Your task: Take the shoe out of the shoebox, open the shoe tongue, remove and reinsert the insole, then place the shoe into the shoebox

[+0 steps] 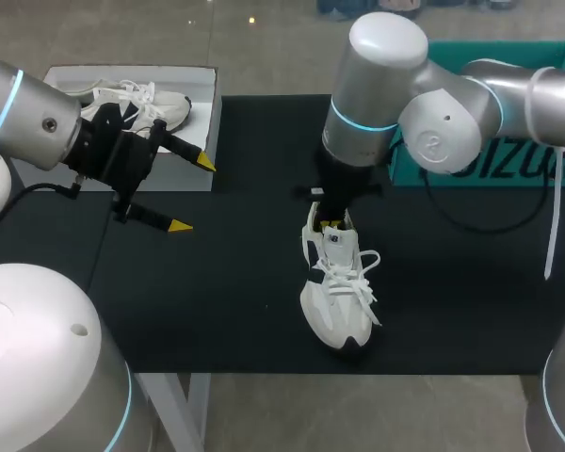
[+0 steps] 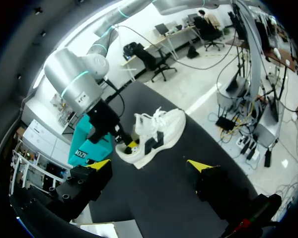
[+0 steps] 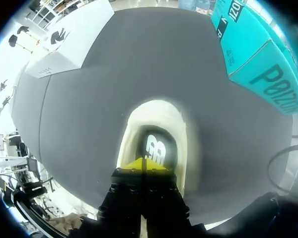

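White card shoebox (image 1: 210, 127) sits at the far left corner of the table, with a second shoe (image 1: 143, 104) lying inside it. Just beside it hangs the left gripper (image 1: 193, 195), jaws spread wide, holding and touching nothing. It seems parked there, turned toward the middle and out of the other arm's way.

The shoe (image 1: 339, 294) is out of the box. It stands upright on the black mat (image 1: 217, 292) near the table's middle, toe toward the near edge and heel toward the far side, so its opening faces up for the arm above.

The right gripper (image 3: 144, 163) comes straight down into that heel opening. Its yellow tips are pressed together over the dark insole (image 3: 156, 148). Whether they pinch the insole's rear edge or merely rest on it I cannot tell, but the pose suits the step of lifting the insole out.

A teal box (image 1: 494, 165) lies at the far right.
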You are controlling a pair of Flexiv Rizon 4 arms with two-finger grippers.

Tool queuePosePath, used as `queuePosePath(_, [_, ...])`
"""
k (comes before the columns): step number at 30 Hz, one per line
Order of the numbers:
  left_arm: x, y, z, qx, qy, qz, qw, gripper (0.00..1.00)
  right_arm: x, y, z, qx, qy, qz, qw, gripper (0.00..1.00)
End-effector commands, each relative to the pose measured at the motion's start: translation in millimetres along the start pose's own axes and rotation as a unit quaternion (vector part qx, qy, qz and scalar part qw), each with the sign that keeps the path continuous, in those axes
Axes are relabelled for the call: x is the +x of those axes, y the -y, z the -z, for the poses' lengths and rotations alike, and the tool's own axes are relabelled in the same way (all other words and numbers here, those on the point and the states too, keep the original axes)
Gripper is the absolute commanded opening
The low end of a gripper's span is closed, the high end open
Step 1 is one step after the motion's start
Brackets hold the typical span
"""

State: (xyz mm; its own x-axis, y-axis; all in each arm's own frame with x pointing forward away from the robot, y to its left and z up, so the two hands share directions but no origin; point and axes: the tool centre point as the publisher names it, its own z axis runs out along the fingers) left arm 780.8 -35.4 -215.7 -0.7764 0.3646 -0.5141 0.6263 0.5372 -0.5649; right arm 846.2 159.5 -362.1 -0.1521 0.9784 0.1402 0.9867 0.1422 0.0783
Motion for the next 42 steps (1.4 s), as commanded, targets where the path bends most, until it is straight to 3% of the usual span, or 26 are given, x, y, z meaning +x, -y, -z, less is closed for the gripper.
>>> queuePosePath(1, [0.4, 1.0, -0.1, -0.003, -0.001, 0.0, 1.0, 1.0, -5.3, 0.9, -0.7, 0.002, 0.008, -0.003, 1.0, 0.0])
queuePosePath(17, [0.4, 1.0, -0.1, -0.003, -0.001, 0.0, 1.0, 1.0, -19.7, 8.9, -53.2, 0.041, 0.023, -0.017, 0.999, 0.0])
queuePosePath(22, [0.4, 1.0, -0.1, -0.003, -0.001, 0.0, 1.0, 1.0, -16.3, 10.5, -53.7, 0.043, 0.017, -0.014, 0.999, 0.0])
queuePosePath(27, [0.4, 1.0, -0.1, -0.003, -0.001, 0.0, 1.0, 1.0, -12.7, 7.6, -39.0, 0.035, 0.011, -0.007, 0.999, 0.0])
queuePosePath(42, [0.4, 1.0, -0.1, -0.003, -0.001, 0.0, 1.0, 1.0, -5.8, -3.3, 38.4, 0.0, 0.029, 0.034, 0.999, 0.0])
